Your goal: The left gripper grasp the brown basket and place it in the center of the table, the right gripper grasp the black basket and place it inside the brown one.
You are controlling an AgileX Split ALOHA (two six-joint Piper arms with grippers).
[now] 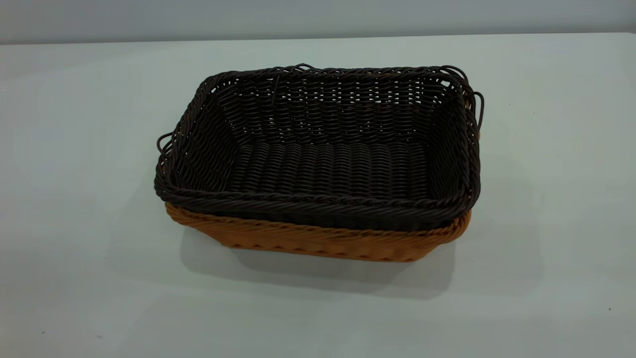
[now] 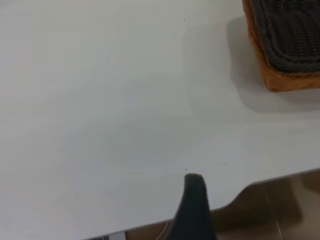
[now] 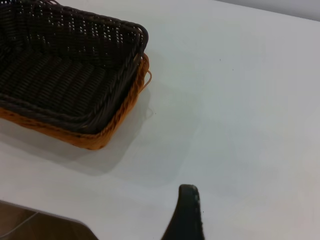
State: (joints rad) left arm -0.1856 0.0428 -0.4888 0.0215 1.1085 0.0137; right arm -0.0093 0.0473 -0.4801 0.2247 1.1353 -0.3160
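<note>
The black basket (image 1: 323, 149) sits nested inside the brown basket (image 1: 318, 241) at the middle of the table (image 1: 74, 199). Only the brown basket's orange-tan rim and lower wall show under it. Neither gripper shows in the exterior view. My left gripper (image 2: 240, 205) is open and empty over the table's edge, well away from the baskets' corner (image 2: 290, 80); only one of its fingers (image 2: 192, 205) shows. My right gripper (image 3: 235, 215) is open and empty over bare table, apart from the nested baskets (image 3: 65, 80); one finger (image 3: 186, 215) shows.
The table's edge and the brown floor beyond it show in the left wrist view (image 2: 270, 205) and in a corner of the right wrist view (image 3: 30, 225). A grey wall (image 1: 318, 17) runs behind the table.
</note>
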